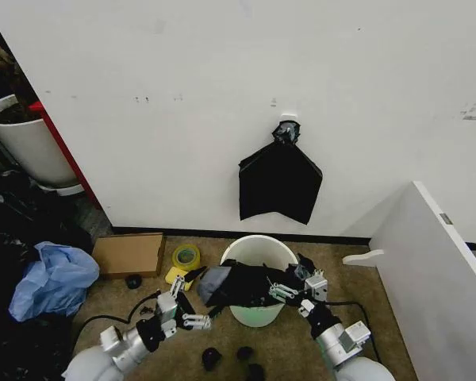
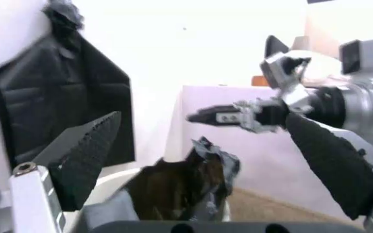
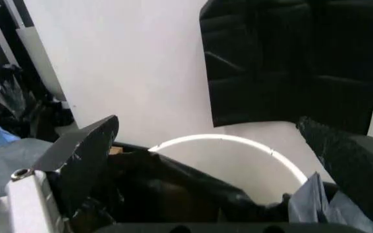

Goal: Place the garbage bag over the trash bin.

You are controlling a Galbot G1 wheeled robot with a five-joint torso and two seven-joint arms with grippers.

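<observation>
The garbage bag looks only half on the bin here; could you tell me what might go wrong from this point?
1. The garbage bag lies bunched over the near side of the trash bin, whose far rim is bare; it may slump inside rather than wrap the rim.
2. The left gripper and right gripper are both open, so nothing holds the thin plastic and it could slide off.
3. Any pull could tip the bin, since it stands free on the floor.
</observation>
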